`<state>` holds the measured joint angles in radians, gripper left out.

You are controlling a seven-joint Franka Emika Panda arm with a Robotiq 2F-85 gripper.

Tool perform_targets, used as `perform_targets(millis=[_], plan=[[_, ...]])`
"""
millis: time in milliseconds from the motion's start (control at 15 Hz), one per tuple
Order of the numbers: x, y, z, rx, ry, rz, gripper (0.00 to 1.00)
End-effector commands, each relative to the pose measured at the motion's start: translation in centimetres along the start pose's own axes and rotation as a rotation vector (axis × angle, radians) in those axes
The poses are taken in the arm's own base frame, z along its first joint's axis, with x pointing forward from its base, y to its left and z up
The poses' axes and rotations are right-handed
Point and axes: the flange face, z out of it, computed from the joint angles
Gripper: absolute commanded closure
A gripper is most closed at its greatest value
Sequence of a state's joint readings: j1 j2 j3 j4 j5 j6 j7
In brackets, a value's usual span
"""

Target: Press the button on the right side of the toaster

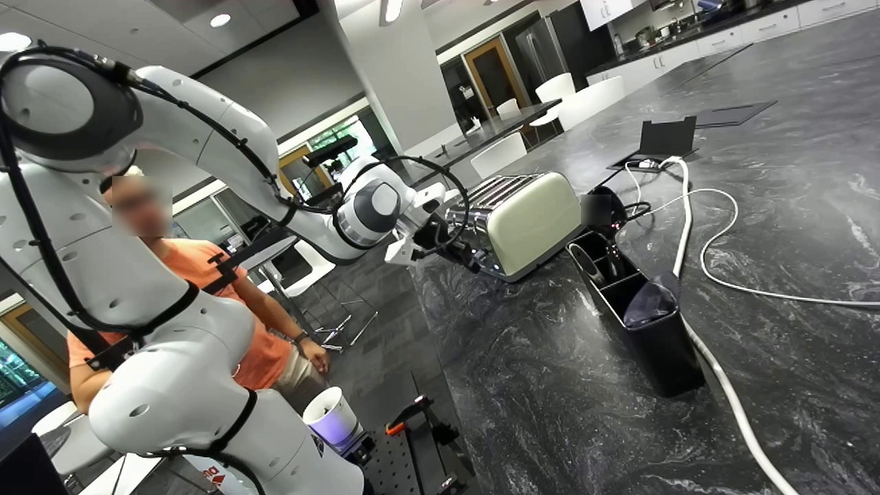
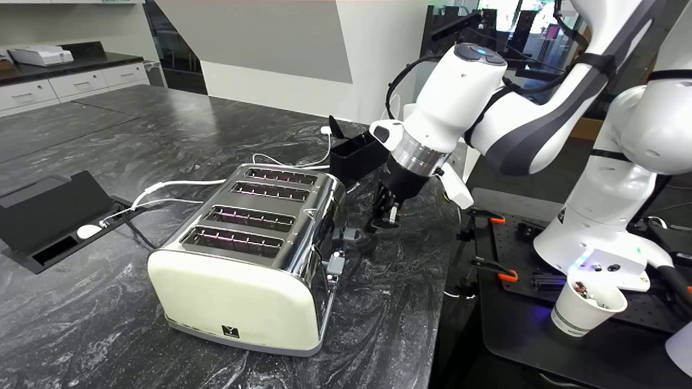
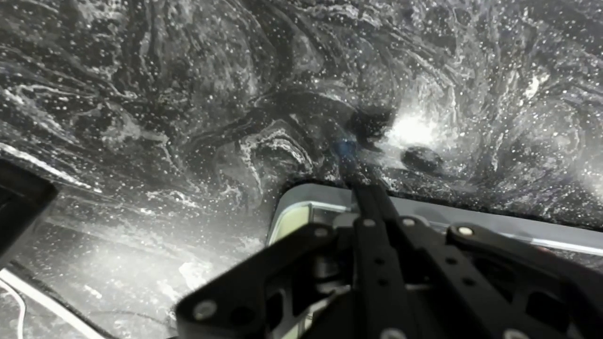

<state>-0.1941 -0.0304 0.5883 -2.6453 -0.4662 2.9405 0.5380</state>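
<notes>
The toaster [image 1: 540,223] stands on the dark marbled counter, with cream sides and a slotted chrome top. In an exterior view the toaster [image 2: 232,294] shows its chrome end with two grey levers, a near one [image 2: 335,265] and a far one [image 2: 350,234]. Small lit buttons [image 2: 330,279] show by the near lever; buttons by the far lever are not clear. My gripper [image 2: 383,222] points down beside the chrome end, near the far lever. In the wrist view the gripper [image 3: 374,188] has its fingers together, holding nothing visible, over the counter beside the toaster. Contact cannot be told.
A black divided organizer [image 1: 660,364] stands on the counter beyond the toaster's far side; it also shows in the other picture [image 2: 351,162]. White cables [image 1: 732,392] run past it. A black outlet box [image 2: 59,216] sits behind the toaster. A person [image 1: 268,323] stands behind the arm.
</notes>
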Motion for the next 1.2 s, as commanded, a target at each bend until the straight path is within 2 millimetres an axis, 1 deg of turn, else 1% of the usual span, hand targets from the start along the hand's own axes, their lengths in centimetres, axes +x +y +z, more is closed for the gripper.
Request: perform_targets(millis=[0,200,400,667,1067,1133], plan=[[0.4,0.6,-1.0,-0.021,0.045,-0.004,1.0],[0.5,0.8,-1.0,-0.022,0.062,-0.023,1.0],[0.2,0.8,-0.5,-0.004,0.069,-0.026,1.0],[0.0,1.2,-0.6,0.002,0.1,-0.035,1.0],[-0.8,1.9,1.0,0.008,0.073,-0.058,1.0],[-0.5,1.7,1.3,0.01,0.069,-0.06,1.0]])
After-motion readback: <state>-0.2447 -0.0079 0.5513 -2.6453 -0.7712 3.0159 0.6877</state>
